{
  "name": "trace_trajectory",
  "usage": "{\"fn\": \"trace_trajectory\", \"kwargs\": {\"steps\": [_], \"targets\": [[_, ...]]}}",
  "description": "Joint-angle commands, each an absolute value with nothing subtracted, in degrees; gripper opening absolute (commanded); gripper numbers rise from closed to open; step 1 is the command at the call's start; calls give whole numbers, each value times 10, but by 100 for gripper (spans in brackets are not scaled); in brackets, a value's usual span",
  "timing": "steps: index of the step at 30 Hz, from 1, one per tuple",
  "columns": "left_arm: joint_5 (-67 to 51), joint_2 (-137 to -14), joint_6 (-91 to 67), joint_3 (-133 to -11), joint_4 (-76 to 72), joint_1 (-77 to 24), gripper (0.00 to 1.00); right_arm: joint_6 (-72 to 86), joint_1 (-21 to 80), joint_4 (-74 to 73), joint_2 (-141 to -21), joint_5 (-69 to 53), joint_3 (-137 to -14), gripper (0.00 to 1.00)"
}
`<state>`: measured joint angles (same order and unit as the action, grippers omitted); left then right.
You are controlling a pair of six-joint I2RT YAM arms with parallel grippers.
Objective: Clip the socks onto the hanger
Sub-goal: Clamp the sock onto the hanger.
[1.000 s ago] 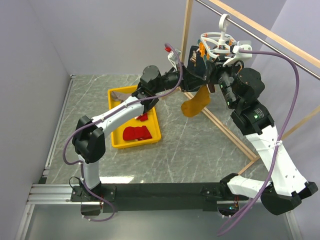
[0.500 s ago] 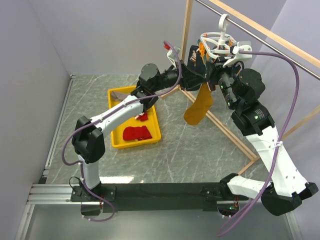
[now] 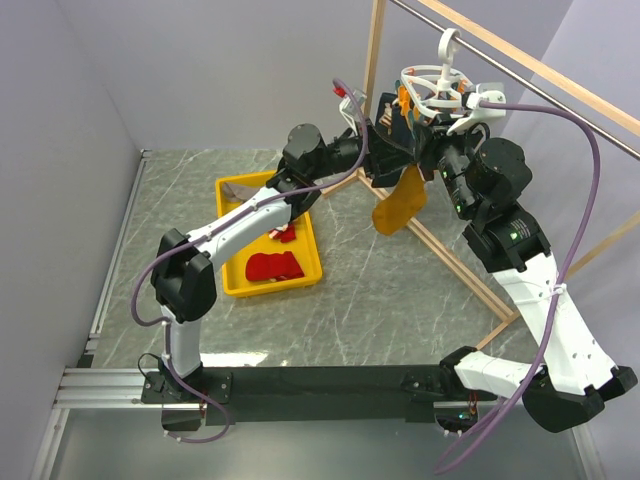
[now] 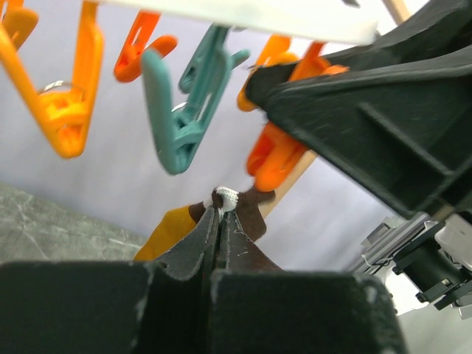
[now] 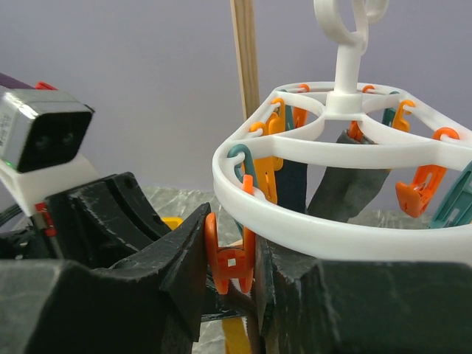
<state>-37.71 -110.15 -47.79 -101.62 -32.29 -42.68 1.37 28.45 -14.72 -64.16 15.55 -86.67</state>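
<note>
The white hanger [image 3: 432, 88] hangs by its hook from the metal rod. My left gripper [image 3: 388, 162] is shut on the brown, white-striped cuff [image 4: 252, 214] of a mustard yellow sock [image 3: 400, 205], holding it up just under an orange clip [image 4: 276, 158]. My right gripper [image 3: 425, 140] is shut on that orange clip [image 5: 230, 258], its fingers pressing the clip's two handles below the hanger ring [image 5: 295, 228]. In the left wrist view my gripper [image 4: 223, 206] is pinched tight on the cuff, with a teal clip [image 4: 184, 110] beside it. A navy sock [image 5: 299, 181] and a grey sock [image 5: 346, 188] hang from the ring's far clips.
A yellow tray [image 3: 232, 288] on the marble table holds a red sock [image 3: 275, 266] and other socks. The wooden frame post [image 3: 375, 60] stands right behind the hanger, with its base rail [image 3: 460, 270] running across the table. Grey walls close the left and back.
My left gripper has barely moved, still holding the mustard sock's cuff to the orange clip. The sock swung below it. The right gripper has stayed at the clip.
</note>
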Motion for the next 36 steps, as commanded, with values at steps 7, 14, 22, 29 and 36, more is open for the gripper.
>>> {"fn": "trace_trajectory", "kwargs": {"steps": [7,14,22,29,36], "targets": [[-385,-1104,-475,-1048,-331,-427,1,-11,283,-148,-633,132,-878,3],[-389,-1103,-465,-1055,-325,-426,1,-18,283,-152,-634,130,-875,3],[-409,-1104,-460,-1066,-329,-426,1,-33,283,-162,-635,118,-876,2],[-406,-1098,-458,-1063,-332,-418,1,-39,284,-170,-631,108,-879,2],[-410,-1097,-468,-1067,-343,-410,1,-40,284,-181,-631,105,-883,2]]}}
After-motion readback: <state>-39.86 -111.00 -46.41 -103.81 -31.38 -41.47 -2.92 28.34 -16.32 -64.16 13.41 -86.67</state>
